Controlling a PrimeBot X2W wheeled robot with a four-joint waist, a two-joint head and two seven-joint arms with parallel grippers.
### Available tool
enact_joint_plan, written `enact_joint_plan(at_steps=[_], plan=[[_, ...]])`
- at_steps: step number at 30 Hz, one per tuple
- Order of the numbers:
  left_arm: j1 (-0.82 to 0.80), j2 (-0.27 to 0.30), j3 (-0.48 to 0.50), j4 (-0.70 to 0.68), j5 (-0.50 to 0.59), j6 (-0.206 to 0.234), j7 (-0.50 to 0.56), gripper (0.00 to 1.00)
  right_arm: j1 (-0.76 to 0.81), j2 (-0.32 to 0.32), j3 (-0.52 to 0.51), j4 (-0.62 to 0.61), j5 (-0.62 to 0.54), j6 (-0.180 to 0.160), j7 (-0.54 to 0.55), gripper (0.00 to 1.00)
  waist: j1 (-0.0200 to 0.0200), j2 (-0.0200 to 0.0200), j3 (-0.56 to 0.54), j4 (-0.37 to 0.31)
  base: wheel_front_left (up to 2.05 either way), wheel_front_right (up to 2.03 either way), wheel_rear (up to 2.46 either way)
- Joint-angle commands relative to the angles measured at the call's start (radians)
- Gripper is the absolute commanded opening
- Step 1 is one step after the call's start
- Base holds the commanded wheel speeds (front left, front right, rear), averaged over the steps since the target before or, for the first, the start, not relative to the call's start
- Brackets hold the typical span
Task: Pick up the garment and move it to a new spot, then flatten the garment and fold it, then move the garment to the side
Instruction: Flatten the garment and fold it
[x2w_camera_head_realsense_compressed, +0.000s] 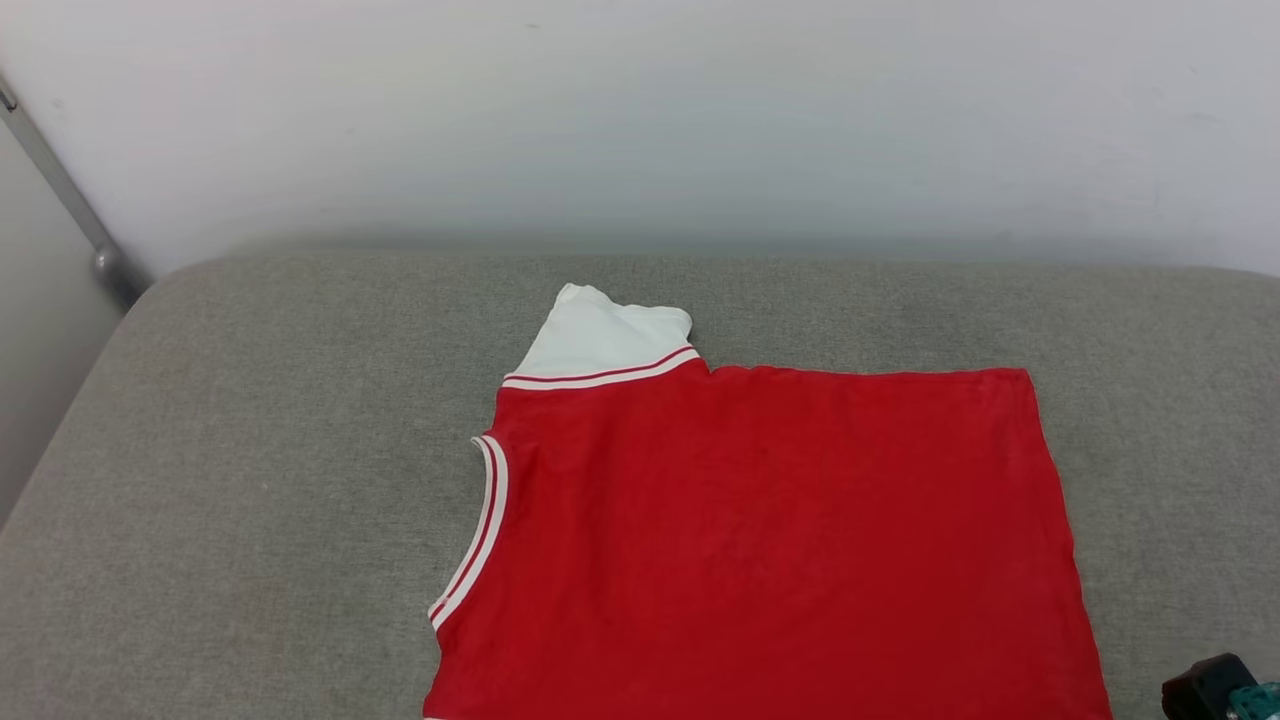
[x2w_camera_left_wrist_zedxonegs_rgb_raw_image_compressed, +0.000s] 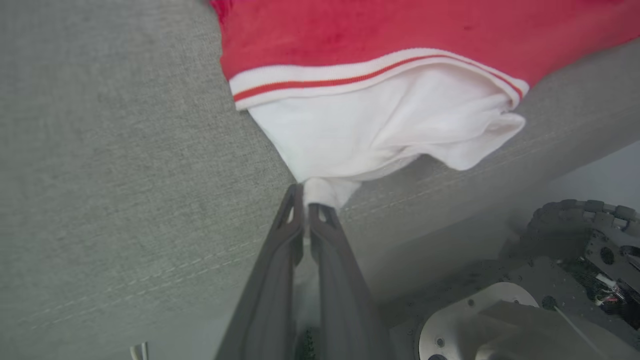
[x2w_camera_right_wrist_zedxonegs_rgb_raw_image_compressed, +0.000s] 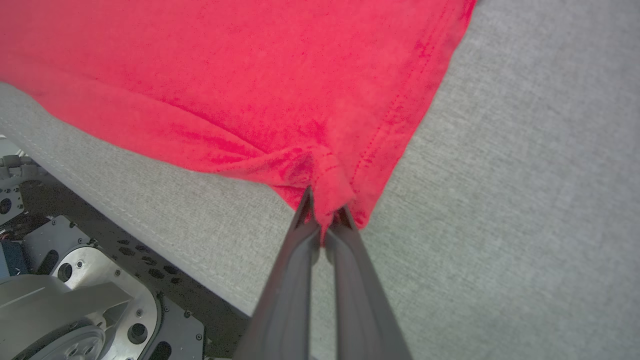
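Soft, even light, no glare — wrist views bend at edges, nearest parts blurred.

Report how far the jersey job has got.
Done: the garment lies spread fairly flat on the grey cushion. In hand: left gripper pinches a white sleeve, right gripper pinches a red hem corner. Left: folding, apparently, then moving it aside.

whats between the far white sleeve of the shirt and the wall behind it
Nothing but a bare strip of grey cushion lies between the white sleeve and the wall; the head view shows it.
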Motion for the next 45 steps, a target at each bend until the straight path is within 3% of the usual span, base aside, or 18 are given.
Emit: enact_joint_plan(at_steps=[1,11,21,30,40,41,42,43,44,45], plan=[[-0.037,0.008,0.014,-0.001,0.017,-0.002,-0.009,0.00,0.026,0.016,-0.032,-0.024,-0.017,-0.001,0.021,0.00,0.0002,-0.0001,0.003,0.003,0.00,0.00,0.00],[-0.232,0.019,0.041,-0.001,0.111,-0.052,0.015,0.00,0.007,0.065,-0.189,-0.130,-0.079,-0.001,0.095,0.00,0.0002,-0.0001,0.044,-0.004,0.00,0.00,0.00],[-0.526,-0.017,0.057,0.077,0.201,-0.168,0.095,0.00,-0.080,0.091,-0.278,-0.220,-0.123,-0.001,0.169,0.00,0.0002,-0.0001,0.169,-0.035,0.00,0.00,0.00],[-0.686,-0.085,0.038,0.298,0.223,-0.285,0.113,0.00,-0.246,0.114,-0.240,-0.147,-0.119,-0.001,0.251,0.00,0.0002,-0.0001,0.312,-0.059,0.00,0.00,0.00],[-0.706,-0.181,0.007,0.521,0.203,-0.363,0.056,0.00,-0.315,0.125,-0.118,-0.005,-0.092,-0.001,0.255,0.00,0.0002,-0.0001,0.314,-0.039,0.00,0.00,0.00],[-0.706,-0.189,0.005,0.536,0.202,-0.367,0.050,0.00,-0.315,0.127,-0.113,0.002,-0.088,-0.001,0.251,0.05,0.0002,-0.0001,0.303,-0.037,0.00,0.00,0.00],[-0.707,-0.196,0.004,0.548,0.201,-0.369,0.044,0.08,-0.314,0.126,-0.108,0.007,-0.085,-0.001,0.243,0.25,0.0002,-0.0001,0.292,-0.034,0.00,0.00,0.00],[-0.708,-0.201,0.003,0.555,0.201,-0.375,0.036,0.47,-0.315,0.123,-0.103,0.009,-0.086,-0.001,0.236,0.47,0.0002,-0.0001,0.280,-0.032,0.00,0.00,0.00],[-0.706,-0.208,0.006,0.562,0.189,-0.380,0.029,1.00,-0.316,0.118,-0.100,0.008,-0.091,-0.001,0.224,0.97,0.0002,-0.0001,0.266,-0.029,0.00,0.00,0.00],[-0.707,-0.211,0.015,0.565,0.177,-0.387,0.020,1.00,-0.316,0.117,-0.104,0.006,-0.089,-0.001,0.210,1.00,0.0002,-0.0001,0.253,-0.027,0.00,0.00,0.00]])
